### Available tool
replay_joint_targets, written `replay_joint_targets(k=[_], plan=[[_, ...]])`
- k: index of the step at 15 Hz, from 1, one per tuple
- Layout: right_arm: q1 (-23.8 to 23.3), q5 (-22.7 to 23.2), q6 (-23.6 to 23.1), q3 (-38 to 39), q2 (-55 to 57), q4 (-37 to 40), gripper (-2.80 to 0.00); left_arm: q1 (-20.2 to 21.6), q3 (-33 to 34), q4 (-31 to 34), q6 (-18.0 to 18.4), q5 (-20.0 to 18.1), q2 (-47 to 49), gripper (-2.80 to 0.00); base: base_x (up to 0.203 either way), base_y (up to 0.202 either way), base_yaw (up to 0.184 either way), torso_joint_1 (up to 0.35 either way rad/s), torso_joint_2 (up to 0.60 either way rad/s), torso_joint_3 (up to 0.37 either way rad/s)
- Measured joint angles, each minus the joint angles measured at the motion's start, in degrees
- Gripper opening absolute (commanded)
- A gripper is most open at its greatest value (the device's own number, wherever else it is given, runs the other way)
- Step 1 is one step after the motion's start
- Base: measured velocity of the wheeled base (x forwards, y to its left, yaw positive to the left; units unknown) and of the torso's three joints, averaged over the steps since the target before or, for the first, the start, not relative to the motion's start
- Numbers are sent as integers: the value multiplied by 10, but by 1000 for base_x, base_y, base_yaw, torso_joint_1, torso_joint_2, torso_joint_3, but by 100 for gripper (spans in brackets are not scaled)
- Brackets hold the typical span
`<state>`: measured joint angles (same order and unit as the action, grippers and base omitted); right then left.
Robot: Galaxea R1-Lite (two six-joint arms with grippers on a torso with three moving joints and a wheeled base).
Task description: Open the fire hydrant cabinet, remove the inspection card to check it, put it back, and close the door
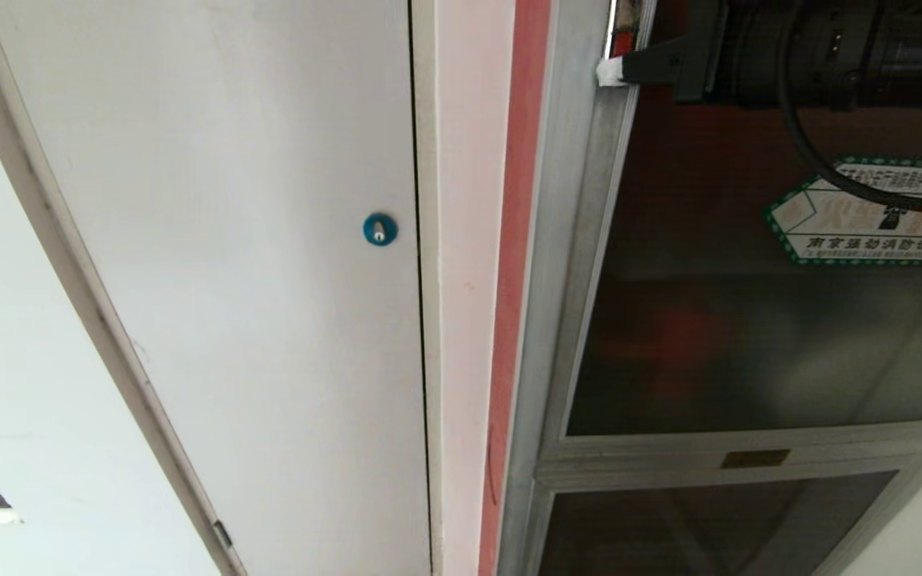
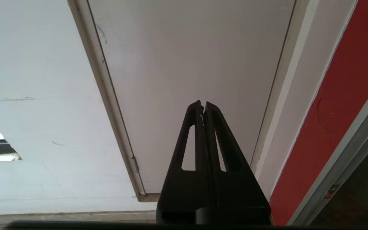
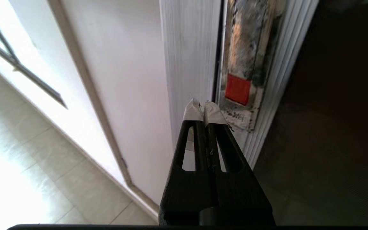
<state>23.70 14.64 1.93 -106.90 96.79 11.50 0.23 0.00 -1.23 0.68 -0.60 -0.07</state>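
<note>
The fire hydrant cabinet (image 1: 557, 240) shows its silver frame on the right of the head view. Its door (image 1: 749, 336) of dark glass bears the green-edged arrow sticker (image 1: 869, 216) and lies flat in the frame. My right gripper (image 1: 609, 72) is shut, and its white-taped tips (image 3: 193, 111) rest at the seam between the cabinet's frame and the door's left edge. Beside them is a recessed metal handle (image 3: 248, 48) with a red tab (image 3: 237, 89). My left gripper (image 2: 202, 104) is shut on nothing, low down, pointing at the white door. The inspection card is hidden.
A plain white door (image 1: 229, 240) with a round blue lock (image 1: 379, 229) fills the left. A red strip (image 1: 513, 280) runs between it and the cabinet. A smaller lower glass door (image 1: 709, 520) sits beneath. Pale floor tiles (image 3: 27, 159) lie below.
</note>
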Motion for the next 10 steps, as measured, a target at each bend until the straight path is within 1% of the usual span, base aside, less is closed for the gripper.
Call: replay_joint_targets(k=[6, 10], plan=[[7, -1, 0, 1, -9, -4, -280, 0, 0, 0, 0, 0, 0, -280, 0, 0, 0, 0, 0, 0], [7, -12, 0, -3, -8, -8, -280, 0, 0, 0, 0, 0, 0, -280, 0, 0, 0, 0, 0, 0]])
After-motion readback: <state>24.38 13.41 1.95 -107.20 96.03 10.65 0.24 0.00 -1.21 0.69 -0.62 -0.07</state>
